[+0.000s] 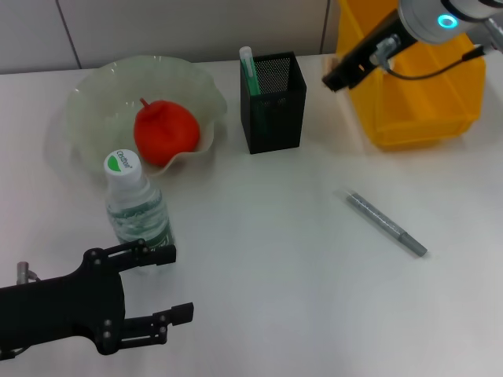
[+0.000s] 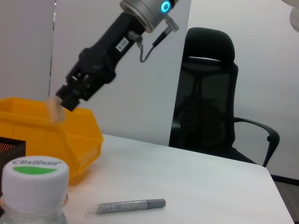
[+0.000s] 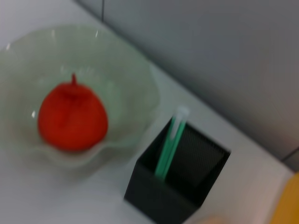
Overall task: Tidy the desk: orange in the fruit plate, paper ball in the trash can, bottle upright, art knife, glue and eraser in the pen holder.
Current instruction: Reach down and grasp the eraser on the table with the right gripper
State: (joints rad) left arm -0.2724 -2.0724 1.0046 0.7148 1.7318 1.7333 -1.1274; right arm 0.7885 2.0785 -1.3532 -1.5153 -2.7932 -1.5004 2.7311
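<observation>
A white desk (image 1: 267, 259) fills the head view. In the upper left of that frame sits a pale, wavy-edged fruit plate (image 1: 86, 94) with the orange (image 1: 165, 132) resting inside it, toward its right side. Just below the plate, at left centre, a clear bottle (image 1: 137, 212) stands upright with a white cap bearing a green mark. At upper centre stands a black mesh pen holder (image 1: 273, 102), square in shape, with a green and white stick-like item (image 1: 249, 69) leaning in its left corner; whether that is the glue cannot be told. Right of centre, well apart from the holder, a slim grey art knife (image 1: 385, 223) lies flat on the desk, angled from upper left to lower right. A yellow bin (image 1: 416, 86) occupies the upper right corner. The right gripper (image 1: 334, 78) hangs in the air at upper right, between the pen holder and the bin, just in front of the bin's left edge; in the left wrist view a small pale object (image 2: 56, 110) shows at its tip, with the jaws closed narrowly on it, though what it is cannot be told. The left gripper (image 1: 177, 284) sits at lower left, just below the bottle, its jaws spread wide and holding nothing.
</observation>
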